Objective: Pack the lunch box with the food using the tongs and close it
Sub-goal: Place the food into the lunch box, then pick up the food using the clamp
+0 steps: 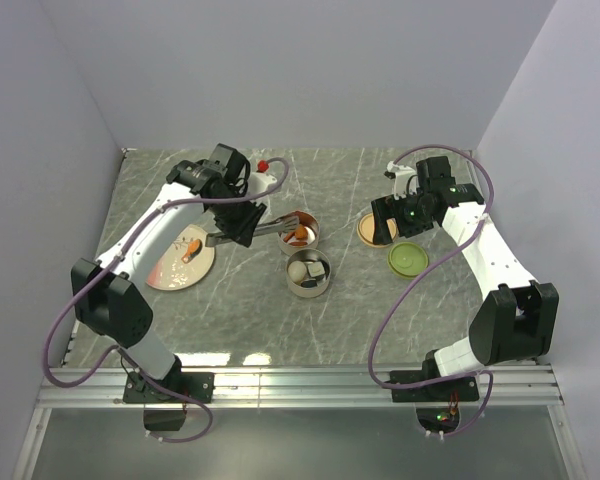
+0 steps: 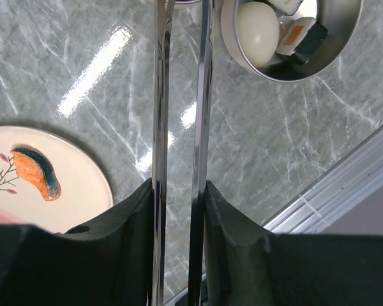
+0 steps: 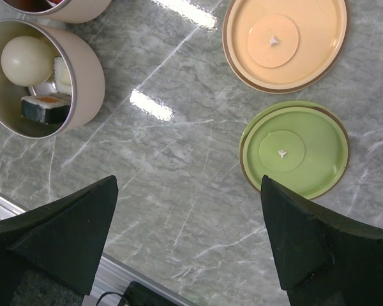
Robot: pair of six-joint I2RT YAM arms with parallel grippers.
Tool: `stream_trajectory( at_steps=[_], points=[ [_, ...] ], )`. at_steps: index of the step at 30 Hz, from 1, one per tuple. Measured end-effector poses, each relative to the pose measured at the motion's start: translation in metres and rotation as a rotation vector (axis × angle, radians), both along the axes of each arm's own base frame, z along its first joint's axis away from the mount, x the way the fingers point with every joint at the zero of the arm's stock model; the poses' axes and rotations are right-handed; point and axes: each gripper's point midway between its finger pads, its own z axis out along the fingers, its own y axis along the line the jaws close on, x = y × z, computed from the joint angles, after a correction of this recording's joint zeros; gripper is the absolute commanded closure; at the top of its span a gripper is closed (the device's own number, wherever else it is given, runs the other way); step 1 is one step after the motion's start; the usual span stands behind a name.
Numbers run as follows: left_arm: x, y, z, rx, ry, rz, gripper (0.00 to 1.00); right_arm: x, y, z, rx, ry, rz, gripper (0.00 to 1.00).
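Observation:
My left gripper [image 2: 179,191] is shut on the tongs [image 2: 203,95], whose two slim arms run out between its fingers. In the top view the tongs [image 1: 272,230] reach right, with their tips at the far steel tin [image 1: 300,232]; orange pieces lie inside it. The near tin [image 1: 308,272] holds a whitish ball [image 2: 258,24] and a dark-and-white piece [image 2: 301,38]. One orange salmon-like piece [image 2: 37,172] lies on the cream plate [image 2: 83,172]. My right gripper [image 3: 188,210] hangs open over bare table, beside the green lid [image 3: 295,148] and below the pale orange lid [image 3: 285,43].
A small red part [image 1: 264,163] sits on the left arm, above the marble table. An aluminium rail [image 1: 300,382] runs along the near edge. Grey walls close in the table at the back and on both sides.

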Motion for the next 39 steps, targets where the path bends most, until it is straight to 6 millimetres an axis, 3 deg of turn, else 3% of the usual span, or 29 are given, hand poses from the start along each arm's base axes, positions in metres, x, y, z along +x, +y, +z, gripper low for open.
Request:
stream_trajectory(
  at_steps=[12,22,25,31,39],
  points=[
    [0.006,0.003,-0.014,0.044,0.023,0.017,0.5,0.0,-0.001,0.0,-0.004,0.0,-0.003,0.0],
    [0.01,0.012,0.0,0.046,-0.032,0.044,0.46,0.0,-0.001,0.0,-0.006,-0.001,-0.003,0.0],
    [0.008,0.04,0.012,0.037,-0.064,0.109,0.45,0.0,-0.001,0.0,-0.006,-0.001,-0.003,0.0],
    [-0.001,0.133,0.021,0.074,-0.122,0.336,0.44,0.0,-0.001,0.0,-0.005,0.0,-0.002,0.0],
    [-0.033,0.207,-0.021,0.168,-0.023,0.456,0.41,0.0,0.0,0.0,0.0,0.003,0.001,0.0]
  ],
)
